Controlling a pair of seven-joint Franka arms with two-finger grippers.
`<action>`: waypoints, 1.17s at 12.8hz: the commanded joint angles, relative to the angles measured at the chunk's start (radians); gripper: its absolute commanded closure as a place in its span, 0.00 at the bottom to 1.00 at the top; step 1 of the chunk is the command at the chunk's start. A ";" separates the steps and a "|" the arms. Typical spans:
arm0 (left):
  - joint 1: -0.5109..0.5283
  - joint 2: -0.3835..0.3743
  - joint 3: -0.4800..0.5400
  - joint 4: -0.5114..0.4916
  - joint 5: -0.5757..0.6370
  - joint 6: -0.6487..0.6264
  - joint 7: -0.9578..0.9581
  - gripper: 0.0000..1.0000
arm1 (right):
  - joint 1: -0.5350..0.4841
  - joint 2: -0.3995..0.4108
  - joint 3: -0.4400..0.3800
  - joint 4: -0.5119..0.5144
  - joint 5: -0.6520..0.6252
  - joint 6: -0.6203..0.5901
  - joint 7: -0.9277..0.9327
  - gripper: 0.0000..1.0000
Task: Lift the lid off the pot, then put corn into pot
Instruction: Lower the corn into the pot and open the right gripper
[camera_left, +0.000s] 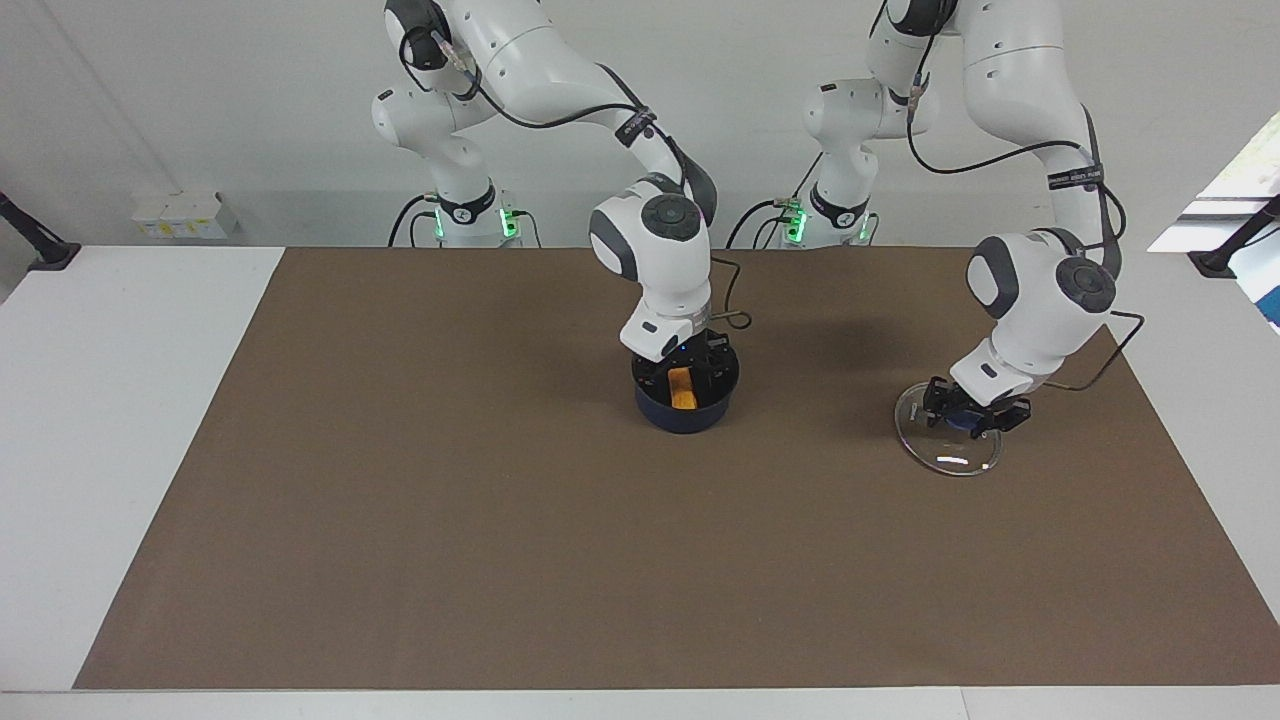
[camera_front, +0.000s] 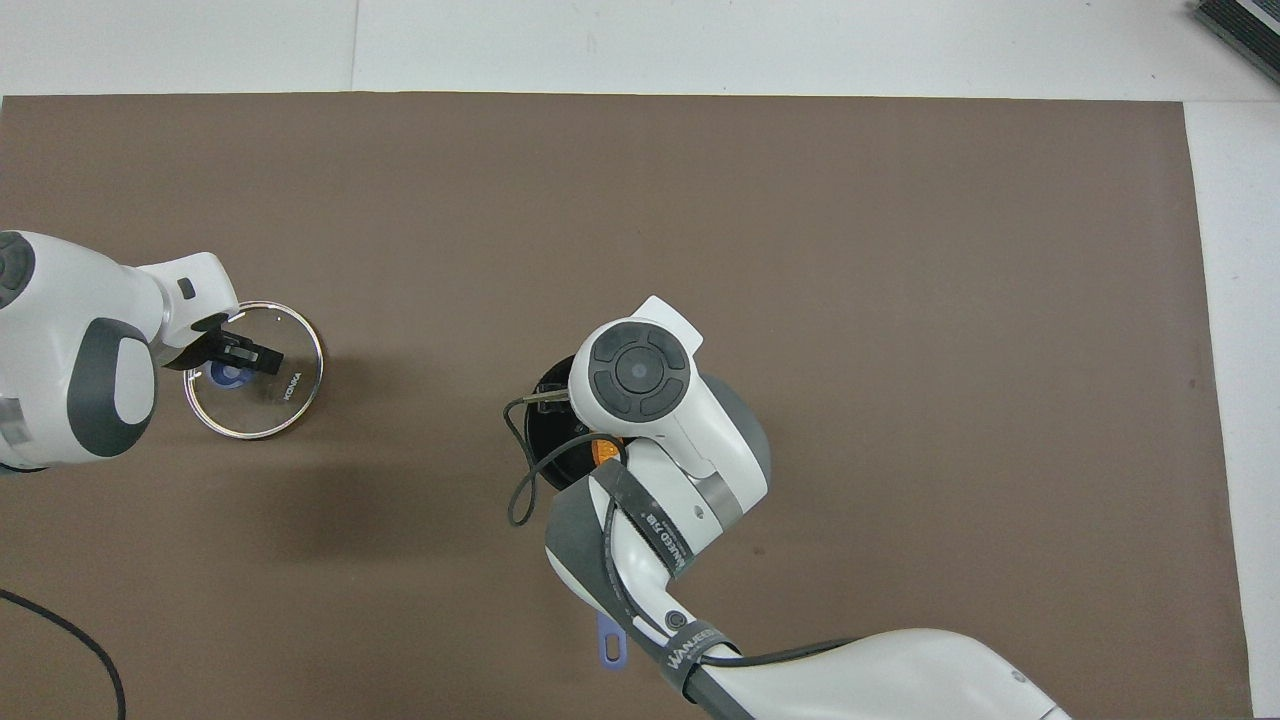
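Facing view: bumpy corn in round pot; glass lid flat.

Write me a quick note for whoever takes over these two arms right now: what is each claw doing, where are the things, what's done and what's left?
Right gripper: open, down in the pot at mid-table; the corn lies inside between its fingers.
Left gripper: open around the blue knob of the lid, which lies flat on the mat toward the left arm's end.
Done: lid off, corn in pot.
Left: lift both grippers clear.
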 joint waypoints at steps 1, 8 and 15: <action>-0.013 -0.022 0.003 -0.020 -0.019 0.022 -0.034 0.00 | -0.005 -0.010 0.006 -0.002 0.012 0.018 0.033 0.04; -0.025 -0.010 0.000 0.052 -0.020 0.009 -0.284 0.00 | -0.077 -0.186 -0.004 -0.002 0.008 -0.096 0.097 0.04; -0.037 -0.020 0.000 0.202 -0.019 -0.186 -0.386 0.00 | -0.345 -0.363 -0.006 -0.001 -0.012 -0.253 -0.051 0.00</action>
